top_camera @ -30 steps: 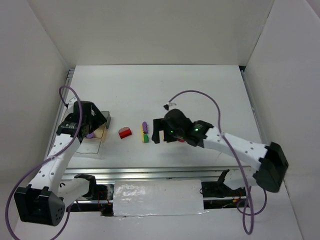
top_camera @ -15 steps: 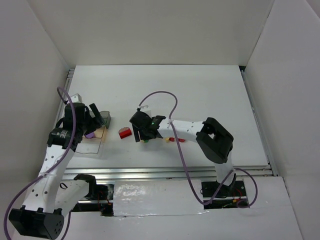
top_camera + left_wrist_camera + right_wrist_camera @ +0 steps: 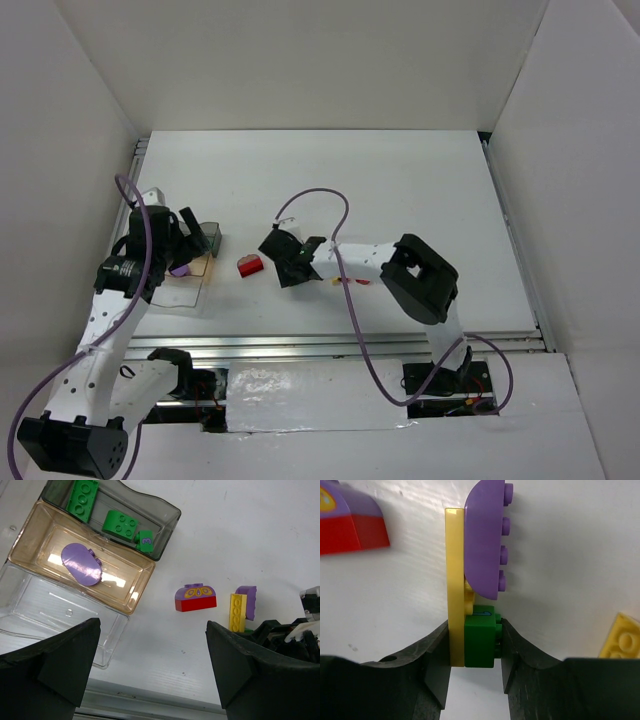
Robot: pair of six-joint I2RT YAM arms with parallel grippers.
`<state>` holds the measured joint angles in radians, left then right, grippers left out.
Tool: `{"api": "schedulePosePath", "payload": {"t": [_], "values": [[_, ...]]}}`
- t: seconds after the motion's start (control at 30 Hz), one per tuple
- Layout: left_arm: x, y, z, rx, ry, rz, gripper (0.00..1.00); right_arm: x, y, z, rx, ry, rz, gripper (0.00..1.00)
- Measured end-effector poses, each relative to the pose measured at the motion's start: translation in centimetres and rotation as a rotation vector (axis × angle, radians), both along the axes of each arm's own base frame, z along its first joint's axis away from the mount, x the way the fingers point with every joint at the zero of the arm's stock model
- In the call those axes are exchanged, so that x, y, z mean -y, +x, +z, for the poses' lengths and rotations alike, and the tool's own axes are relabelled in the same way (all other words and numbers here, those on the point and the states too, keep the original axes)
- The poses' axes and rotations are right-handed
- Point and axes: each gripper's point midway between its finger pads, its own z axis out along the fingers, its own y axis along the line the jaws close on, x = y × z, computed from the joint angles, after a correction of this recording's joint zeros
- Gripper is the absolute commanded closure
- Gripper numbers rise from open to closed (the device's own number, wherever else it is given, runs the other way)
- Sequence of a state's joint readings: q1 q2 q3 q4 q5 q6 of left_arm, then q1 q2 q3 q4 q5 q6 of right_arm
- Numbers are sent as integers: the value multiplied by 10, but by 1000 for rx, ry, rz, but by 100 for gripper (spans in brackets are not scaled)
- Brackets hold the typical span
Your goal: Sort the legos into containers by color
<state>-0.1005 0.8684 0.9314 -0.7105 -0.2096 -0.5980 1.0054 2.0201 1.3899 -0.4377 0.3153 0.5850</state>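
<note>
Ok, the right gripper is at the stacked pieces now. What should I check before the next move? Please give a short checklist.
1. Right gripper closed on the green brick: ok.
2. Only green in the grip: not ok; the yellow plate is clamped too, with the purple piece against it.
3. Those three pieces joined together: cannot tell.
4. Room in the dark tray beside the green pieces: ok.
5. Left gripper open, holding nothing: ok.
</note>
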Motion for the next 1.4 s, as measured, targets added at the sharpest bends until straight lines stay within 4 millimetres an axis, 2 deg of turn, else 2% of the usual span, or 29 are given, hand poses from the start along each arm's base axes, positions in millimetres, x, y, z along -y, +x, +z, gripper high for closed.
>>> {"api": "schedulePosePath", "payload": {"t": [0.1, 0.2, 0.33, 0.43, 0.5, 0.6, 0.73, 0.87, 0.97, 1.07, 1.1, 1.17, 1.2, 1.27, 1.3, 1.33, 1.37, 1.4], "values": [[8, 0, 0, -1, -31, -29, 0, 10, -15, 8, 30, -1, 28, 100], [26, 2, 2, 13, -105, -100, 1, 18, -42, 31, 64, 46, 81, 100], [69, 8, 2, 63, -293, -254, 2, 15, -68, 93, 139, 222, 125, 100], [102, 5, -2, 73, -437, -362, 2, 8, -72, 140, 200, 359, 130, 100], [122, 1, -1, 65, -507, -429, 3, 5, -74, 157, 223, 411, 132, 100], [147, -4, 13, 85, -585, -521, 3, 2, -79, 164, 235, 423, 140, 100], [168, -9, 31, 132, -646, -607, 6, 0, -88, 162, 225, 413, 153, 100], [179, -16, 34, 141, -677, -644, 14, -3, -89, 167, 227, 427, 146, 100], [185, -20, 28, 122, -684, -661, 21, -4, -88, 172, 232, 438, 131, 100], [188, -21, 21, 102, -688, -665, 37, -4, -86, 177, 238, 443, 120, 100], [188, -22, 19, 94, -689, -663, 48, -5, -86, 180, 241, 446, 117, 100], [191, -22, 22, 102, -705, -676, 61, -5, -86, 178, 234, 430, 116, 100], [192, -22, 24, 106, -707, -679, 74, -5, -87, 176, 234, 423, 115, 98], [192, -22, 24, 110, -707, -680, 89, -6, -85, 175, 237, 416, 109, 93], [192, -22, 24, 110, -708, -683, 100, -7, -85, 175, 238, 417, 108, 83], [192, -22, 24, 114, -708, -685, 100, -7, -85, 175, 238, 417, 108, 72], [193, -22, 25, 118, -708, -687, 100, -7, -85, 176, 238, 417, 109, 37], [193, -22, 26, 121, -708, -688, 100, -7, -85, 176, 237, 422, 108, 23]]}}
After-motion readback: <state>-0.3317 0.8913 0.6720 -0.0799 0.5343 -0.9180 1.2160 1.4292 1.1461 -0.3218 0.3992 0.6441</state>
